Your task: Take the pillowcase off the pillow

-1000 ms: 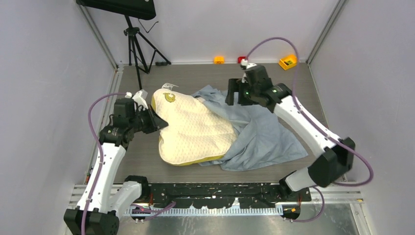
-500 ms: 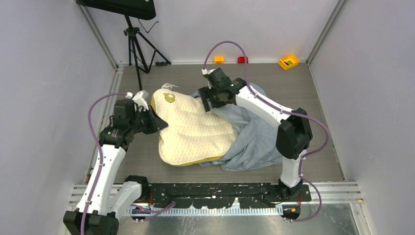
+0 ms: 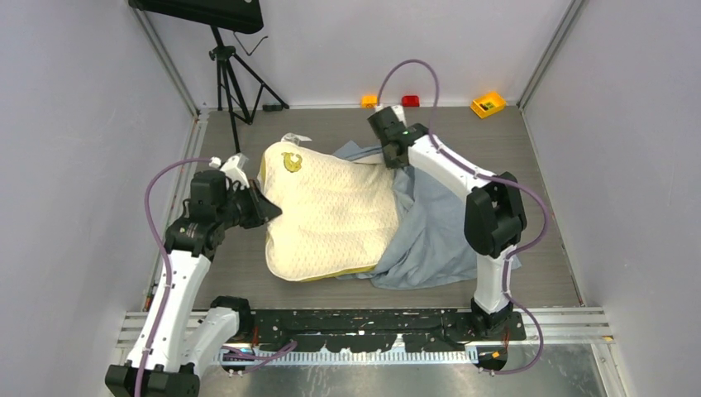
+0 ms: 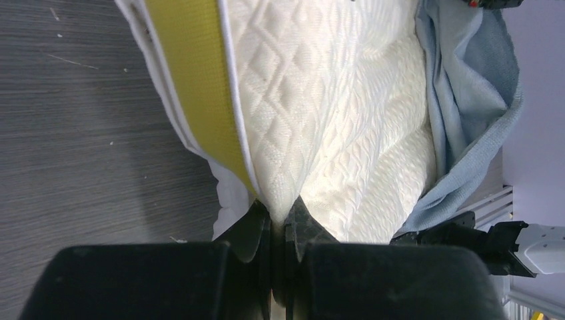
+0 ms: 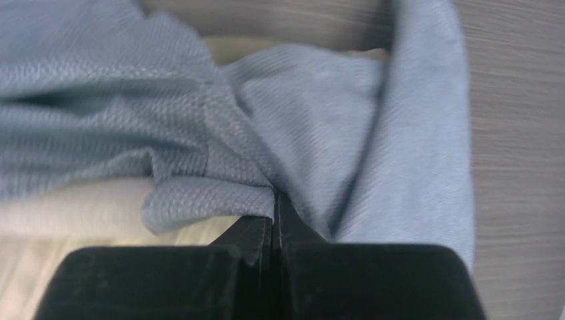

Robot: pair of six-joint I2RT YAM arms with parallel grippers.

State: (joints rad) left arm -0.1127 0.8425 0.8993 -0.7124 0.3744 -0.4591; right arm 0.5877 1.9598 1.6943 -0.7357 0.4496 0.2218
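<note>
Your left gripper (image 4: 280,213) has its jaws pressed together on a fold of the pillow (image 3: 331,217) at the pillow's left edge. Your right gripper (image 5: 274,205) is likewise pinched closed on a bunch of the pillowcase (image 3: 430,236), toward the far edge of the worktop (image 3: 546,165). The pillow lies mid-worktop, a little nearer the left edge, its cream face mostly bare and its emblem (image 3: 291,162) corner pointing to the far left corner, while the pillowcase is heaped against and wrapped around its right side.
</note>
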